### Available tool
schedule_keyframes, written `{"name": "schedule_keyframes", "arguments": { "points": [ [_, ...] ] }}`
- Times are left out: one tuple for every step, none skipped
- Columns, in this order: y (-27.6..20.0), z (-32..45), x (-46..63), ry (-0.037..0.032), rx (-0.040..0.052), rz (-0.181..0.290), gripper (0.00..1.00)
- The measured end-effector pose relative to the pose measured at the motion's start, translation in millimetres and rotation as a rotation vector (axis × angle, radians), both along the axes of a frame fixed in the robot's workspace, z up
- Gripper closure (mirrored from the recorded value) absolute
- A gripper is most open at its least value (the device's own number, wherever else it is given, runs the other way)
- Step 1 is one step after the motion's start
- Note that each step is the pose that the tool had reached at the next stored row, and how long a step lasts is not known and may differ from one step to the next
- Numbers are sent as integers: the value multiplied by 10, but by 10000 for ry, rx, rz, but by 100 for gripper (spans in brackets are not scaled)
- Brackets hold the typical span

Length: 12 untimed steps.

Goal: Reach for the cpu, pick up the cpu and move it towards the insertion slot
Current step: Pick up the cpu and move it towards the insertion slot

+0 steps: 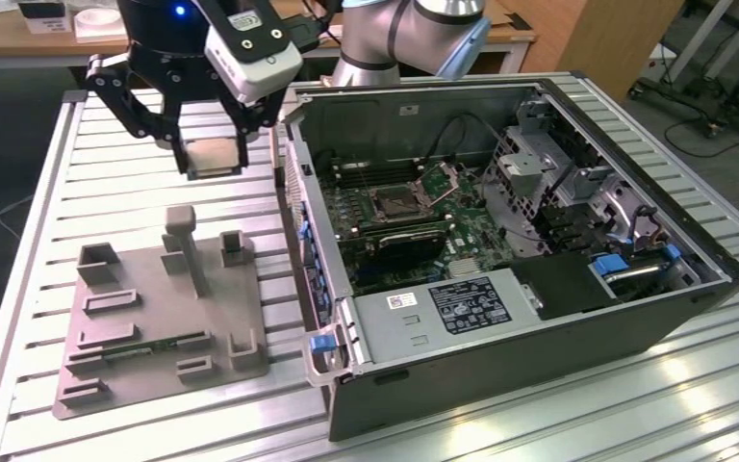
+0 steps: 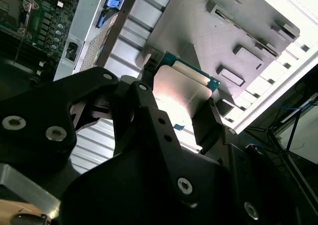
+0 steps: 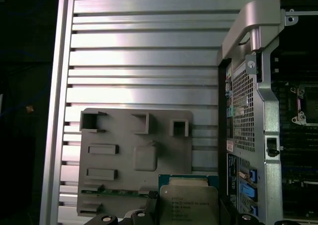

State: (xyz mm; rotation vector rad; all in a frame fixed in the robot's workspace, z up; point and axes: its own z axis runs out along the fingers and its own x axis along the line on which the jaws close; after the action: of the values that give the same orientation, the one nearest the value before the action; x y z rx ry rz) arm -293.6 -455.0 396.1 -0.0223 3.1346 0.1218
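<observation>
The cpu hangs in the air over the slatted table, its pale tan face towards the exterior camera. My gripper is shut on it, one black finger on each side edge. In both wrist views the cpu shows its shiny silver top between the fingers. The insertion slot lies in the green motherboard inside the open computer case, towards the exterior view's right of the gripper, with its silver retention plate swung up. The case's side wall stands between gripper and slot.
A grey fixture tray with raised posts and pockets lies on the table below the gripper; a thin green circuit strip rests in it. The open computer case takes up the exterior view's right half. A wooden desk stands behind.
</observation>
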Motion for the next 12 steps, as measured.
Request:
{"name": "schedule_keyframes", "arguments": {
  "points": [
    [0, 0, 3, 0, 0, 0, 45],
    [0, 0, 6, 0, 1, 0, 45],
    [0, 0, 9, -1, 0, 0, 45],
    [0, 0, 13, 0, 0, 0, 45],
    [0, 0, 16, 0, 0, 0, 45],
    [0, 0, 19, -1, 1, 0, 45],
    [0, -1, 22, -1, 1, 0, 45],
    [0, 0, 25, -1, 0, 0, 45],
    [0, 0, 29, 0, 0, 0, 45],
    [0, 0, 32, -1, 0, 0, 45],
    [0, -1, 35, -1, 1, 0, 45],
    [0, 0, 38, -1, 1, 0, 45]
  ]
}}
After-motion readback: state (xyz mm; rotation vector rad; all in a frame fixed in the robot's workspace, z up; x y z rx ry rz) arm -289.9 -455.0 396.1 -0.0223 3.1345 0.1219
